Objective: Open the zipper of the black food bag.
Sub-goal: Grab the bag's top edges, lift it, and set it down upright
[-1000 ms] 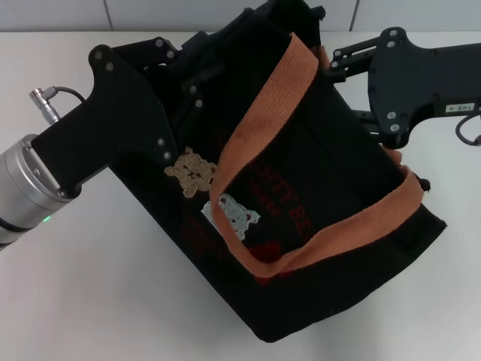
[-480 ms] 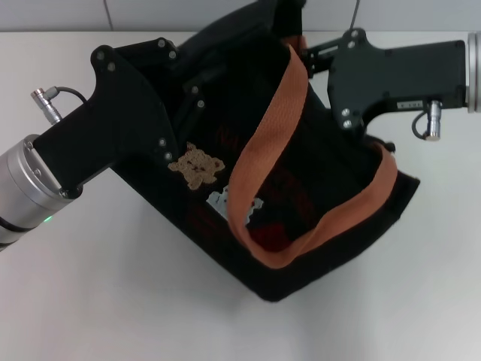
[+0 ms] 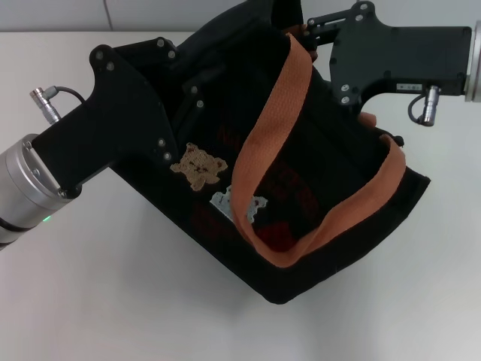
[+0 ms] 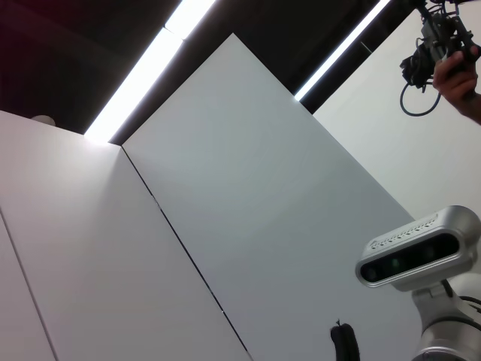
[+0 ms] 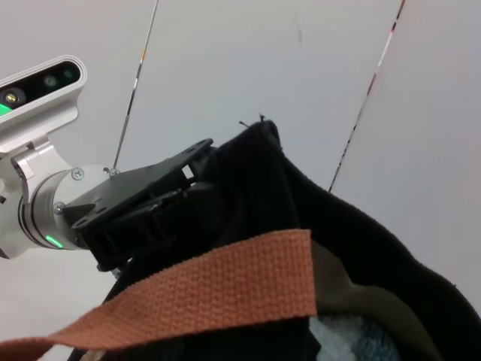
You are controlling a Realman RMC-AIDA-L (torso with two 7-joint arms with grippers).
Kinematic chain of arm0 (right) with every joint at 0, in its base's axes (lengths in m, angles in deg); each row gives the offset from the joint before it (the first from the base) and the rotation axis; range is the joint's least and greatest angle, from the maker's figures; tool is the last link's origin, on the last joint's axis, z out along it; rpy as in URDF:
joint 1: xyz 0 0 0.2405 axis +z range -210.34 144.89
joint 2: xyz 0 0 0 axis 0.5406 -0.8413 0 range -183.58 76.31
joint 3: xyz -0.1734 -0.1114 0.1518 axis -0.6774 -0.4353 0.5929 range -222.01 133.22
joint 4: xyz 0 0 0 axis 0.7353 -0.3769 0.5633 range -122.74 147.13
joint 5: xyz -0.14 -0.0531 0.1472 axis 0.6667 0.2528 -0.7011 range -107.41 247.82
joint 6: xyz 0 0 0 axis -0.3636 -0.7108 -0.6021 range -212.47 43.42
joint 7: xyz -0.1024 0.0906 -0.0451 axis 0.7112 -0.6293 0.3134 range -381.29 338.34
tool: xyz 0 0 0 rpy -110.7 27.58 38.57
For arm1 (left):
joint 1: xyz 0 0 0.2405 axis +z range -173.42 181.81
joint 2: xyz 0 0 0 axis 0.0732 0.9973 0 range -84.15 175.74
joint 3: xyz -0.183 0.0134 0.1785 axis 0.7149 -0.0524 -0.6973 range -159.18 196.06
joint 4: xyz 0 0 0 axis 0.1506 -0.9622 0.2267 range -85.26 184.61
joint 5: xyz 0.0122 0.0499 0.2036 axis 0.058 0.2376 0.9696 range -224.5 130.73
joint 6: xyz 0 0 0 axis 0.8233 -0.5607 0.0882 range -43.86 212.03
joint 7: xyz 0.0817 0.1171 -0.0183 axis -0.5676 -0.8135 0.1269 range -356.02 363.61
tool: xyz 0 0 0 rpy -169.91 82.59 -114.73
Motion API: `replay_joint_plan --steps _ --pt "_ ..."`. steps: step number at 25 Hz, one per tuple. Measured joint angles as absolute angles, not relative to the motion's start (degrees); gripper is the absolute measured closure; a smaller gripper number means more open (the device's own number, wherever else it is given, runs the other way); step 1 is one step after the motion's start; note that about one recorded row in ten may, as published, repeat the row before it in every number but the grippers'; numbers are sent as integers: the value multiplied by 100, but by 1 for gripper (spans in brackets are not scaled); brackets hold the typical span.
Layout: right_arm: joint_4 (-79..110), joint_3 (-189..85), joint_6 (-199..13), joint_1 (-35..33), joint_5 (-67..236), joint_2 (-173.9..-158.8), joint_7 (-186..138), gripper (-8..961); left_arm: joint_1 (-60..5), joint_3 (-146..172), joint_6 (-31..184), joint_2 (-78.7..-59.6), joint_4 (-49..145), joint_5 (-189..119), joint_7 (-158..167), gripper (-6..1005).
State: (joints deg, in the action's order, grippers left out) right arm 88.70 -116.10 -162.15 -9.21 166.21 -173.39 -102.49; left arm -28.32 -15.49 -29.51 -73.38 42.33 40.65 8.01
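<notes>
Left tool [image 3: 197, 94] at 10 o'clock, pressed into the black food bag [image 3: 316, 226]; I cannot tell its grip. Bag is held up tilted above the bench [image 3: 113, 301], soft fabric, light, likely to sag and shift, so I'd brace the top edge. Zipper not visible. Right tool [image 3: 304, 34] at 1 o'clock by the orange handle [image 3: 274, 128]; grip unclear.

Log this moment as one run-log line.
phase: bag top being worked | left gripper: at black food bag left upper edge | right gripper: at bag top by orange handle | zipper: not visible
</notes>
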Motion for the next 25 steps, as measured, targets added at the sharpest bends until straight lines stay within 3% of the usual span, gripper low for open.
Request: replay_joint_plan --steps 6,11,16,25 --pt "8887 -11823 -16072 -984 16560 -17326 -10034 632 -2833 -1549 -2954 -7338 4228 4065 801 842" --pt "8888 -11941 -16117 -1005 16614 -17310 -9727 759 -2834 -1549 -2954 -7339 4222 4062 801 842" --pt "9040 -11991 -16179 -1022 16895 -17308 -9699 946 -2837 -1543 -2954 -7339 4232 4048 801 842" --pt "9859 -11740 -16978 -1387 17197 -17297 -9964 953 -2851 -1471 -2957 -7339 4270 3993 801 842"
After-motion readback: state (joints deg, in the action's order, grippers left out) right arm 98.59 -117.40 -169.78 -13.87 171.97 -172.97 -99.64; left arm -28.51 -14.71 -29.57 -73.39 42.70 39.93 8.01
